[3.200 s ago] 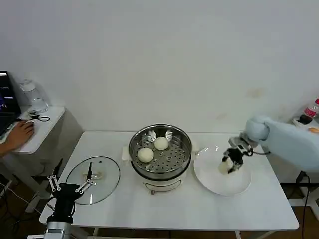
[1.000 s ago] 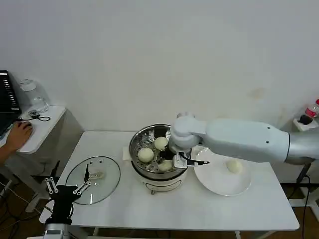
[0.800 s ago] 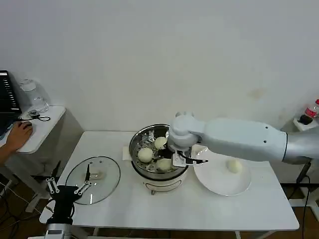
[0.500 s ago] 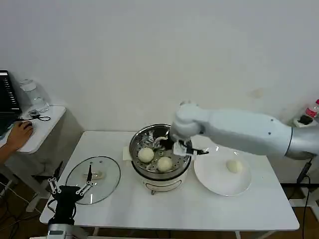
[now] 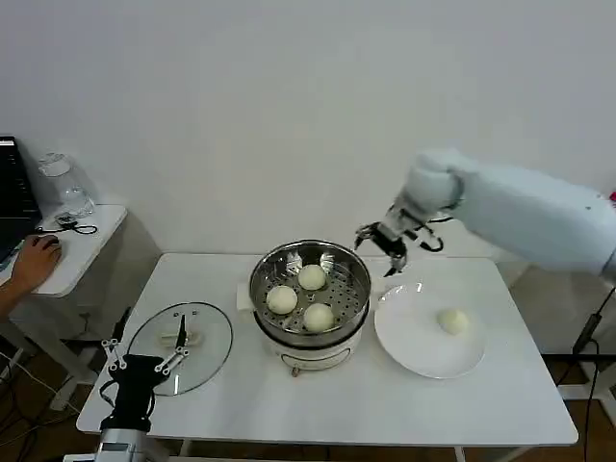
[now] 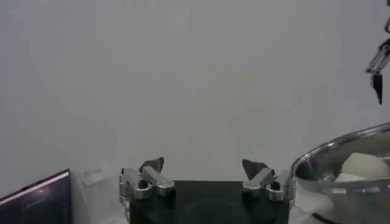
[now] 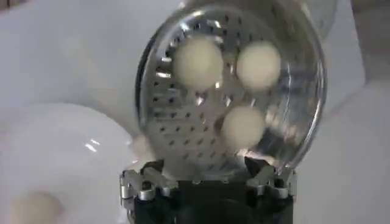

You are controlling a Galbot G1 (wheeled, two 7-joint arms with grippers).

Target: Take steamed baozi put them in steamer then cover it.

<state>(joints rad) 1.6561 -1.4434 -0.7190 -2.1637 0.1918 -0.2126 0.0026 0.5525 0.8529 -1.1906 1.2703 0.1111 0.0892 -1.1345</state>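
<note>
Where writing might be looked for, on steamer, plate or cover, no brand, label or lettering can be read.

Steamer (image 5: 310, 296): shiny steel pot on a white base, mid-table (image 5: 385, 404); three steamed baozi (image 5: 319, 317) rest on its perforated tray, two toward the front, one behind.

Fourth bun (image 5: 451, 320): on the white plate (image 5: 414, 342), just right of the steamer.

Cover (image 5: 180, 347): glass lid lying flat on the table, left of the steamer, pale handle up.

Right tool (image 5: 382, 242): fingers spread apart, nothing between them, raised in the air above the gap between the steamer's rear right rim and the plate, clear of both. From its wrist camera the right tool (image 7: 207, 173) looks down on the three buns in the tray, with the plate and the fourth bun off to one side.

Left tool (image 5: 142, 367): fingers spread, empty, high above the table's front left edge, beside the cover.

Change from earlier: 3.2 s ago the tray held two buns and the right tool was at a bun on the plate; a second ago it was down inside the steamer; it has since risen and drawn back, leaving a third bun in the tray.
</note>
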